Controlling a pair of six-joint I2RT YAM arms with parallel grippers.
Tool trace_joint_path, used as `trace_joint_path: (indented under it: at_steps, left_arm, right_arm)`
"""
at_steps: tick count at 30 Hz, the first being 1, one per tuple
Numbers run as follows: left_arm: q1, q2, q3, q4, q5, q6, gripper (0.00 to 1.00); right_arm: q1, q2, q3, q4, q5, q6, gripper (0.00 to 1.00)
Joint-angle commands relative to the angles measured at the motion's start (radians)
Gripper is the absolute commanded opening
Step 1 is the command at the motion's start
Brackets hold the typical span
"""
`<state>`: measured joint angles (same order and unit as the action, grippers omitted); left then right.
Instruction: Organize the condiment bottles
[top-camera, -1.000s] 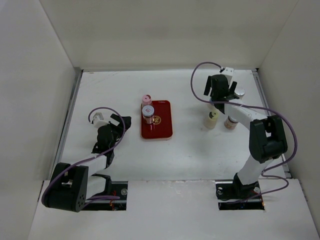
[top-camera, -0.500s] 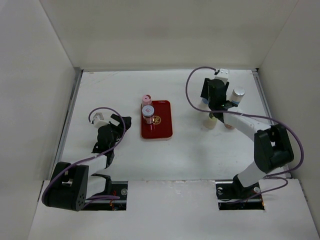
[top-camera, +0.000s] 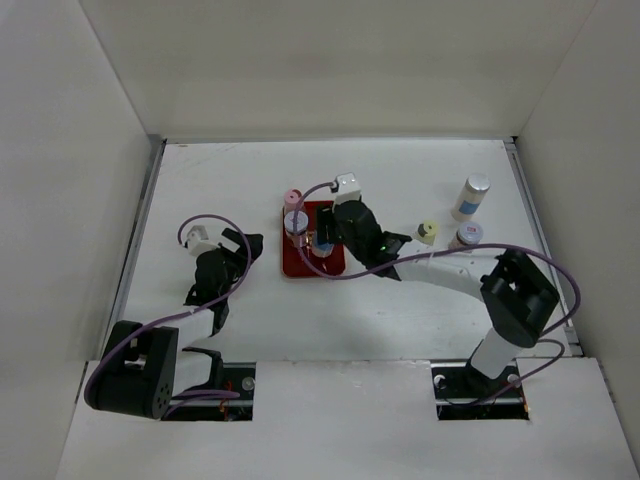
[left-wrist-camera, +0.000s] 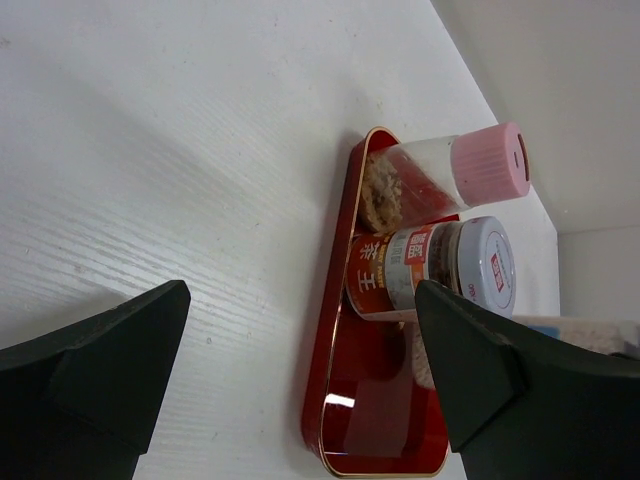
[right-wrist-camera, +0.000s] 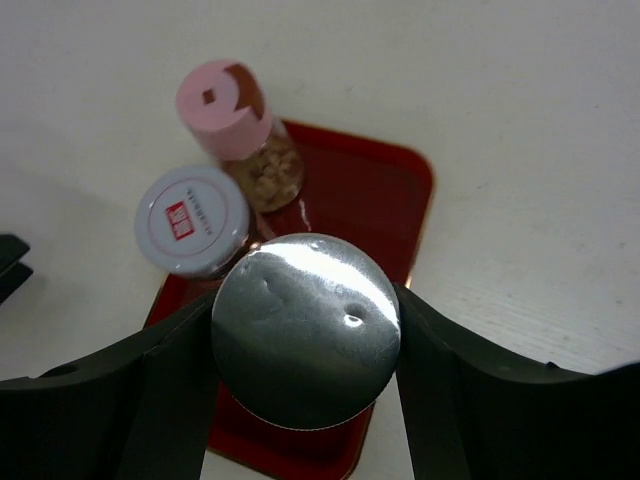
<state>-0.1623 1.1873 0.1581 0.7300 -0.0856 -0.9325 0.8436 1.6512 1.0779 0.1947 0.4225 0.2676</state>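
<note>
My right gripper (right-wrist-camera: 305, 335) is shut on a silver-capped condiment bottle (right-wrist-camera: 305, 325) and holds it upright over the red tray (right-wrist-camera: 390, 190), next to two bottles standing at the tray's far end. One of these has a pink cap (right-wrist-camera: 225, 100), the other a white cap (right-wrist-camera: 192, 220). From above, the right gripper (top-camera: 325, 238) hangs over the tray (top-camera: 305, 263). Three more bottles stand at the right: a silver-capped one (top-camera: 472, 196), a yellow-green-capped one (top-camera: 427, 232) and a third (top-camera: 466, 236). My left gripper (left-wrist-camera: 300, 295) is open and empty left of the tray (left-wrist-camera: 370, 420).
White walls close in the table at the back and on both sides. The right arm's cable loops above the tray. The left arm (top-camera: 215, 275) rests low at the near left, its fingers pointing toward the tray.
The right gripper closed on a silver-capped bottle at the back right and carried it left, over the red tray. The left arm has not moved.
</note>
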Motion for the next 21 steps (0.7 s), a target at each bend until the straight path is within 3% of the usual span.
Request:
trace_joint_path:
  at_steps: [1,12,21]
  left_arm:
    - [0.0,-0.022,0.001,0.062,-0.006,-0.003,1.0]
    - [-0.001,-0.005,0.009,0.062,0.012,-0.008,1.0]
    - [0.008,-0.026,0.001,0.06,0.004,-0.008,1.0]
  right_arm:
    - [0.039,0.008,0.102,0.068,-0.013,0.033,0.56]
    - [0.177,0.159,0.208,0.035,-0.013,0.013,0.6]
    - [0.222,0.157,0.22,0.017,0.05,-0.027,0.85]
